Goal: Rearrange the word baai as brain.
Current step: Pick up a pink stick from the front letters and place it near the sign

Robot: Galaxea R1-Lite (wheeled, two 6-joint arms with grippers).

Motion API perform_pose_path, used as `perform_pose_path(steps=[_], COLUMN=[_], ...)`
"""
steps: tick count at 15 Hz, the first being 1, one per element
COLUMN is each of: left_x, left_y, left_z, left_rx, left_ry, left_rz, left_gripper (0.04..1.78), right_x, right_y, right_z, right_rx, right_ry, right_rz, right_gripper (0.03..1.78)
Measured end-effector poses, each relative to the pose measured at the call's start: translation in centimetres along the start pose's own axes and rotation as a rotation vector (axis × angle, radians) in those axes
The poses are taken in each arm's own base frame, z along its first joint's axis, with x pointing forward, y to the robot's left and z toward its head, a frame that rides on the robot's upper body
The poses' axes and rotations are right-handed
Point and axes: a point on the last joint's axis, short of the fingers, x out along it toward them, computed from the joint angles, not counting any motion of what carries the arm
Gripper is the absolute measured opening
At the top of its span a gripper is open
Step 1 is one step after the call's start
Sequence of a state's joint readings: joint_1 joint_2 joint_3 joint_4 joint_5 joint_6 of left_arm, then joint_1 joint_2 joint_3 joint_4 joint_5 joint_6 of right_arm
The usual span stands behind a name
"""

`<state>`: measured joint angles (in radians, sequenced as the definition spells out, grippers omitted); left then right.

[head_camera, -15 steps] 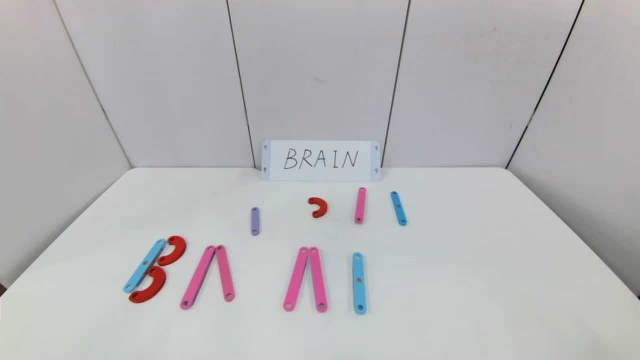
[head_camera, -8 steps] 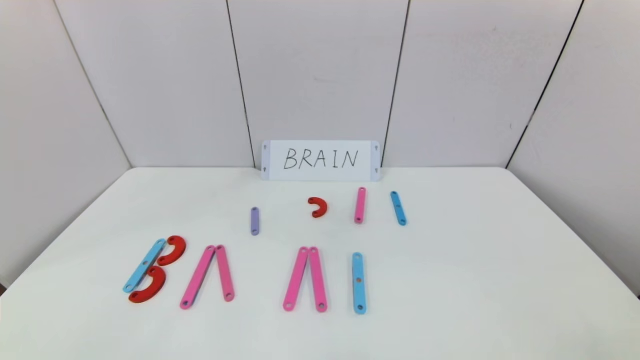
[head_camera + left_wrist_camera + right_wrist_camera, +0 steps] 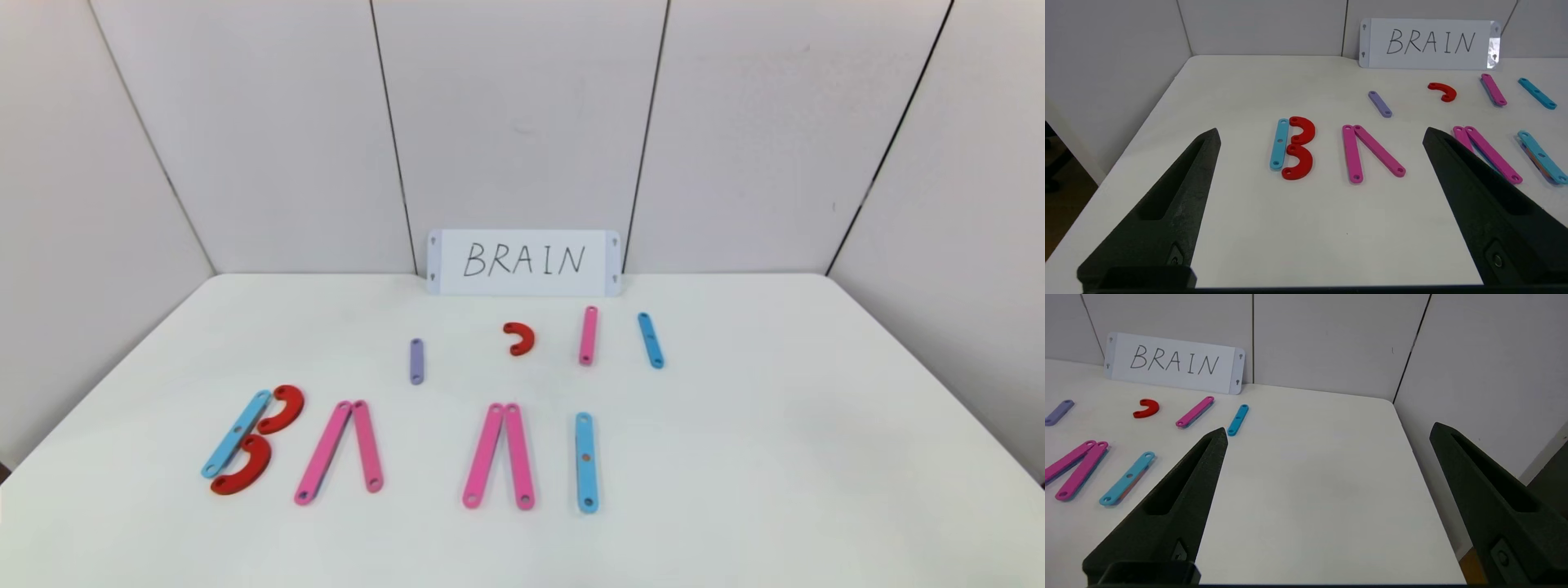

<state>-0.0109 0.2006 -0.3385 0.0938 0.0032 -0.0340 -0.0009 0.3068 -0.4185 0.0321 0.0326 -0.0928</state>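
The word lies in a row near the table's front. The B is a blue strip (image 3: 235,433) with two red half-rings (image 3: 282,408). Two pink strips make the first A (image 3: 339,451), two more the second A (image 3: 499,455), and a blue strip the I (image 3: 586,461). Behind them lie loose pieces: a purple strip (image 3: 416,361), a red half-ring (image 3: 519,337), a pink strip (image 3: 588,335) and a blue strip (image 3: 651,340). My left gripper (image 3: 1321,134) is open and empty, short of the B (image 3: 1292,147). My right gripper (image 3: 1329,430) is open and empty over the bare right side. Neither shows in the head view.
A white card (image 3: 523,262) with handwritten BRAIN stands against the back wall. Grey panels close in the table (image 3: 816,457) at the back and both sides. The table's right edge (image 3: 1425,473) runs close to my right gripper.
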Motion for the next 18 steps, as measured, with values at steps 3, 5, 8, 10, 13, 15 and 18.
perform_pose_path(steps=[3,5,8,10,13,15,18], left_x=[2.3,4.8,9.3,12.5,16.7,18.9,20.9], left_y=[-0.1,-0.2,-0.4,-0.4,-0.5,-0.5,-1.0], left_z=[4.1,6.6,9.2,10.0,9.9,9.5,8.0], left_rx=[0.001,0.001,0.003,0.003,0.024,0.051,0.073], left_ry=[0.050,0.100,0.208,0.308,0.425,0.482,0.605], left_rz=[0.001,0.003,0.003,0.003,-0.004,-0.012,-0.045], left_gripper=[1.74,1.74,1.74,1.74,1.74,1.74,1.74], right_x=[3.2,6.1,10.7,13.7,17.9,20.3,23.0], right_y=[-0.3,-0.5,-0.5,-0.2,0.9,1.8,2.9], right_z=[3.0,4.3,5.2,5.1,4.5,3.8,2.2], right_rx=[0.006,0.020,0.048,0.065,0.085,0.089,0.090], right_ry=[0.075,0.141,0.250,0.322,0.419,0.471,0.543], right_rz=[0.025,0.062,0.125,0.171,0.256,0.310,0.358], right_gripper=[1.73,1.73,1.73,1.73,1.73,1.73,1.73])
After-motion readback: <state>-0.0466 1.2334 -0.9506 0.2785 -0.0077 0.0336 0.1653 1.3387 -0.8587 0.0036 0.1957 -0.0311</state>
